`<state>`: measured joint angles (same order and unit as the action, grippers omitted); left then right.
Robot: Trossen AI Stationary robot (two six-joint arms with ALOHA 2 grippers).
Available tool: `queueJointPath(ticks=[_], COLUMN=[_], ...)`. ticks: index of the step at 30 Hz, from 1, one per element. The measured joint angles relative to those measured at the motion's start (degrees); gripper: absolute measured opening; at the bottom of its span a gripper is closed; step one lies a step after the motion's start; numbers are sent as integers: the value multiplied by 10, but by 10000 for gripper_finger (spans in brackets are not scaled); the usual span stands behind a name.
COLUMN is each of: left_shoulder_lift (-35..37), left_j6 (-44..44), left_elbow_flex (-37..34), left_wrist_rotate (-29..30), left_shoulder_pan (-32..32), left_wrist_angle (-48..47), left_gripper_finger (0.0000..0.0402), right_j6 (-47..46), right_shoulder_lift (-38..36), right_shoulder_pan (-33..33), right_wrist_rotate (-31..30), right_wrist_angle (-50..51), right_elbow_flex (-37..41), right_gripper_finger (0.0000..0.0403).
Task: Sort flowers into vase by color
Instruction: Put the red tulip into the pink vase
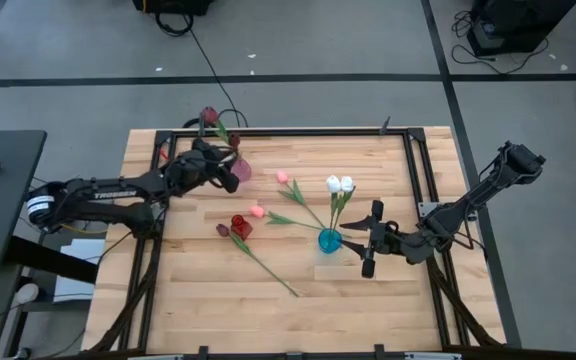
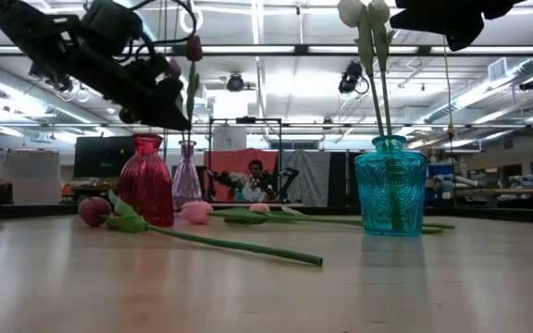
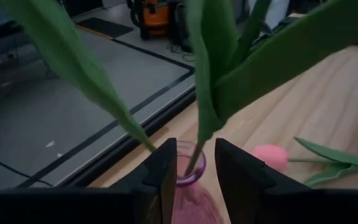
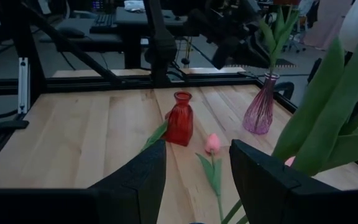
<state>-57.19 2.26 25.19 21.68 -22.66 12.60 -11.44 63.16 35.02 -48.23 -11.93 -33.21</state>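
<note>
Two maroon tulips stand with their stems [image 3: 197, 151] in the purple vase [image 1: 240, 170], leaves spread above the rim [image 3: 188, 180]. My left gripper [image 3: 194, 144] is open above that vase, one finger on either side of one stem, not touching it. Two white tulips [image 1: 339, 184] stand in the blue vase [image 1: 328, 240]. My right gripper [image 1: 361, 240] is open, level, just right of the blue vase. The red vase [image 1: 240, 226] holds nothing. A third maroon tulip [image 1: 223, 230] and two pink tulips [image 1: 257, 211] [image 1: 281, 176] lie flat on the table.
The lying maroon tulip's long stem [image 1: 268, 270] runs toward the table's near edge. A black frame rail [image 1: 298, 131] borders the table's far side, and side rails [image 1: 420, 190] run along the right. Bare wood [image 1: 188, 290] lies at the near left.
</note>
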Motion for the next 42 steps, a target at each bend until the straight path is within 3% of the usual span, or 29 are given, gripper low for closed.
queueJointPath(ticks=[7, 14, 18, 21, 24, 28, 31, 42], left_shoulder_lift=[87, 149, 153, 151, 143, 116, 101, 57], left_j6=[-8, 31, 68, 76, 90, 87, 86, 136], left_elbow_flex=[0, 1, 0, 1, 0, 1, 1, 5], left_wrist_rotate=[32, 38, 25, -31, -64, -63, -30, 176], left_shoulder_pan=[66, 175, 244, 292, 334, 376, 395, 496], left_wrist_angle=[-43, -80, -104, -93, -55, 20, 57, 40], left_gripper_finger=[116, 116, 115, 115, 115, 115, 115, 115], right_j6=[-4, -6, -5, 7, 9, 12, 11, -77], right_shoulder_lift=[0, 0, 4, 33, 91, 202, 277, 515], right_shoulder_pan=[0, 1, 0, 1, -2, -21, -34, -41], right_wrist_rotate=[0, 3, 93, 160, 187, 217, 219, 224], right_wrist_angle=[0, 0, -3, -31, -43, -41, -42, -8], right_elbow_flex=[0, 0, 0, -1, -21, -82, -134, -298], right_gripper_finger=[187, 187, 187, 187, 186, 177, 170, 167])
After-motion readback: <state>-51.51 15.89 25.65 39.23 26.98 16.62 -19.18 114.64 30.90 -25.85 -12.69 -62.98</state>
